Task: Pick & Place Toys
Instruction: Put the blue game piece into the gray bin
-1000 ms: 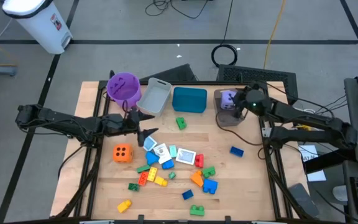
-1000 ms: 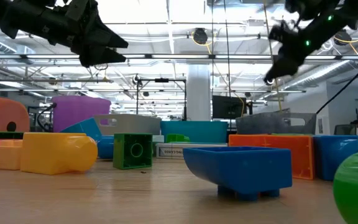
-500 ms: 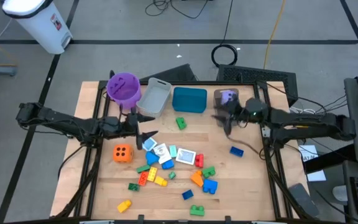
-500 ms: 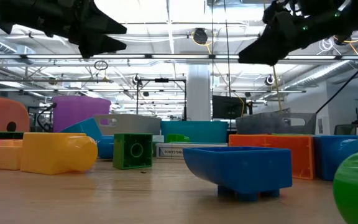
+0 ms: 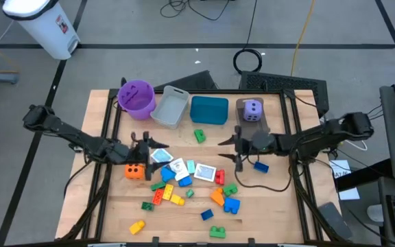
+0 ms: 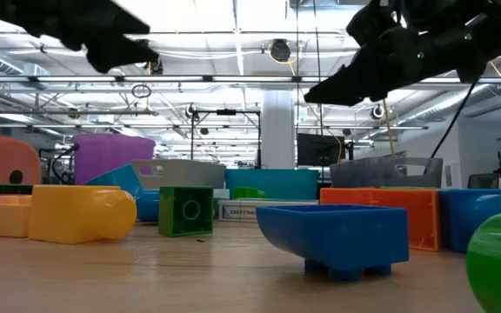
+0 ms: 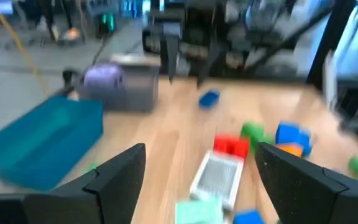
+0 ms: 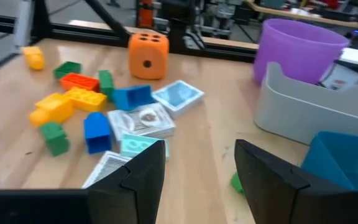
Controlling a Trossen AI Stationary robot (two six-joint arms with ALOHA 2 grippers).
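Observation:
Several small bricks (image 5: pixel 177 191) and flat cards (image 5: pixel 184 167) lie scattered on the wooden table's middle. The orange die (image 5: pixel 134 170) rests on the table beside my left arm. The purple die (image 5: pixel 252 110) sits in the brown bin. My left gripper (image 5: pixel 153 146) hovers open above the left edge of the pile, pointing toward the table's right edge. My right gripper (image 5: pixel 226 151) hovers open right of the pile, pointing left at the cards (image 8: pixel 143 121). Nothing is between either pair of fingers (image 7: pixel 123 171), (image 8: pixel 135 171).
The purple bucket (image 5: pixel 137 96), grey bin (image 5: pixel 170 106), teal bin (image 5: pixel 209 110) and brown bin (image 5: pixel 242 118) stand in a row along the far edge. A lone green brick (image 5: pixel 199 135) and a blue brick (image 5: pixel 260 165) lie apart from the pile.
My right gripper has left the brown bin, going down and toward the table's middle, and has tipped from pointing down to almost level. My left gripper has swung toward the near edge, above the pile's left end. The toys have stayed where they were.

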